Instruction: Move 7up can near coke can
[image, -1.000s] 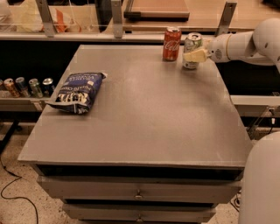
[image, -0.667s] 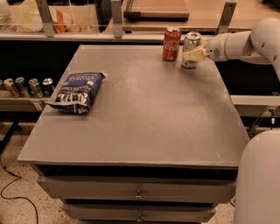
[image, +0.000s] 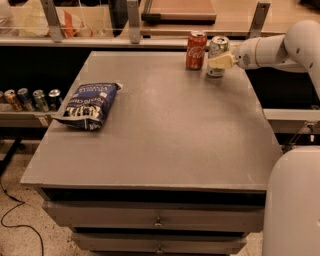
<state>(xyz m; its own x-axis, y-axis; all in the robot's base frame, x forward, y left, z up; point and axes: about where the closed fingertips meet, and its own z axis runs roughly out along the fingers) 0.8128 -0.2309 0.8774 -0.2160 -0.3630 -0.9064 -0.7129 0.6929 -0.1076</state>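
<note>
- Here's the gripper (image: 220, 61), out at the far right corner of the table (image: 165, 140), reaching in from the right at the end of the white arm (image: 270, 50).
- Its pale yellow finger (image: 222, 62) lies flat across the front of the 7up can (image: 218, 46), at mid-height; the other finger is hidden behind the can. It reads as open around the can.
- The 7up can is upright, silver top showing, with its base down at the tabletop; whether it rests on the surface or sits just off it, I cannot tell.
- Just to its left stands the coke can (image: 196, 50), red with white script and also upright. The two are side by side near the back edge, with a narrow gap between them.
- Moving out across the grey top: a dark blue chip bag (image: 90, 105) lies flat near the left edge, well apart from both cans.
- Beyond that edge, on a lower shelf, a row of small cans (image: 31, 99) stands upright.
- Under the tabletop, two drawer fronts (image: 158, 220) face us, each with a small knob.
- Bottom right, the robot's white body (image: 295, 200) fills the corner.
- Bottom left, a dark cable (image: 20, 215) trails over the speckled floor.
</note>
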